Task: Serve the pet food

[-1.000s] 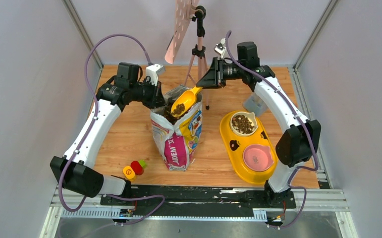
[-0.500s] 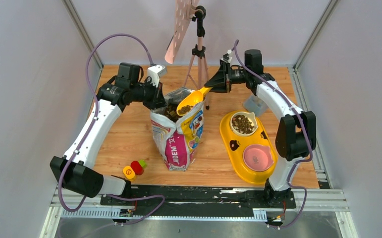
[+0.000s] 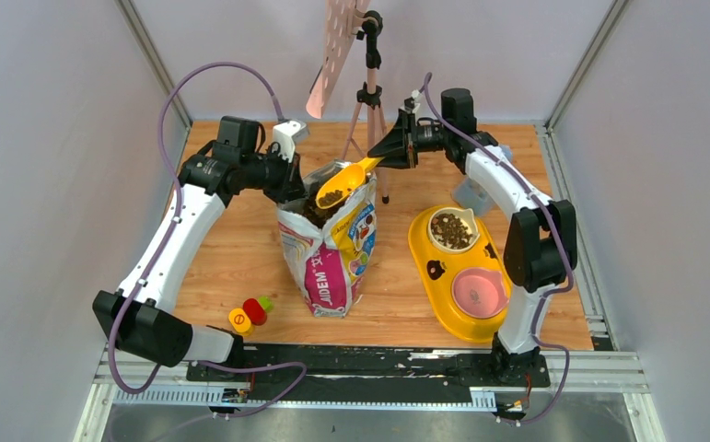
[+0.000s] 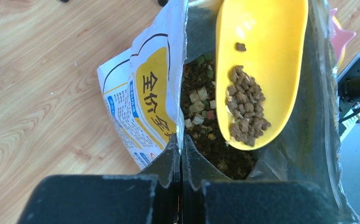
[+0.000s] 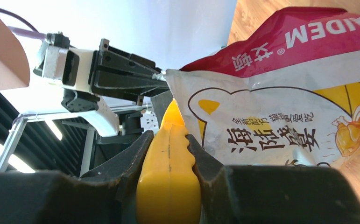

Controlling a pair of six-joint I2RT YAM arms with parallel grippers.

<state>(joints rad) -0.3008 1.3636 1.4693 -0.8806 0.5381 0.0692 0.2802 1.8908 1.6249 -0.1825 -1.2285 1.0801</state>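
1. Evidently, the yellow scoop [image 3: 342, 187] [image 4: 262, 56], which was lifted slightly half a second ago, has been brought back down and tipped nose-low over the mouth of the bag [image 3: 328, 253] [image 4: 140, 102]. It has not been carried toward the feeder [image 3: 424, 250].
2. The scoop's handle is clamped by the right gripper [image 3: 378, 161] [image 5: 168, 140] at 1 o'clock of the bag, with its jaws part-closed around it.
3. The bag's rim is pinched at 10 o'clock by the left gripper [image 3: 293, 188] [image 4: 181, 144], which is fully closed, so the mouth is held open.
4. A small heap of pet food [image 4: 245, 109] [image 3: 332, 196] is seen at the scoop's front end, with one stray pellet further back. More is seen inside the bag, mixed with pale, green and reddish bits.
5. The feeder is set at 3 o'clock of the bag. Its white bowl [image 3: 432, 224], at the 12 o'clock end, is already partly filled with kibble. Nothing is seen in the pink bowl [image 3: 458, 285] at the 6 o'clock end.
6. The transfer is judged not yet begun. With the nose this low, the load could be lost back into the bag.
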